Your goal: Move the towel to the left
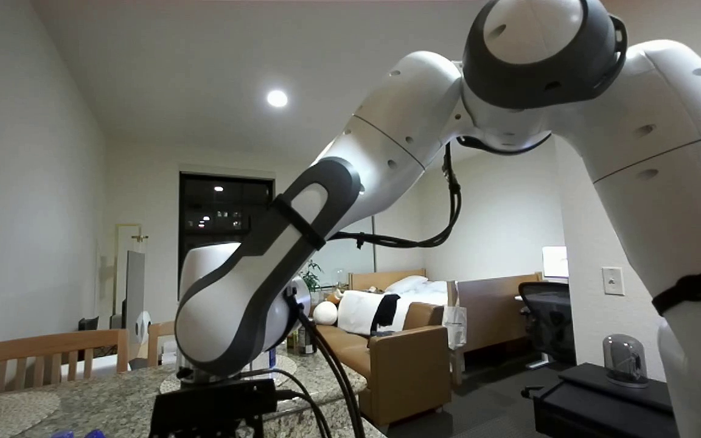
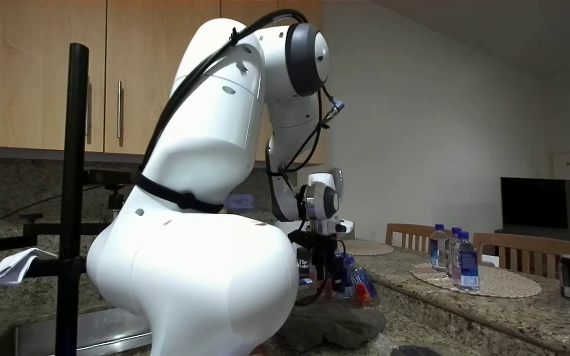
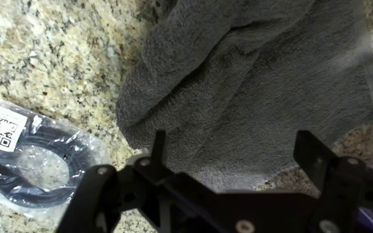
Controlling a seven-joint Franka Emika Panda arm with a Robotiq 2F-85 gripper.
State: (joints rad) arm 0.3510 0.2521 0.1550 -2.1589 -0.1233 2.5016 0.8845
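Nearest us in the wrist view is the gripper (image 3: 231,139), jaws wide apart. Farther off in that view, we see the towel (image 3: 264,94) rumpled on the counter (image 3: 60,55), a bagged coil (image 3: 76,158) just beside it on the left.

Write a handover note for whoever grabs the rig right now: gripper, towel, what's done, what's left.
Gripper: open, holding nothing, over the dark gray towel; contact with it can't be told.
Towel: rumpled, partly folded over itself, lying on the granite counter.
Nearby: bagged black cable coil beside the towel, on its left in the wrist view.
Done: gripper is over the towel, no grip on it. Whether the towel has been shifted at all can't be told from here.
Left: probably grip, move left, release; confirm which way "left" is meant first.
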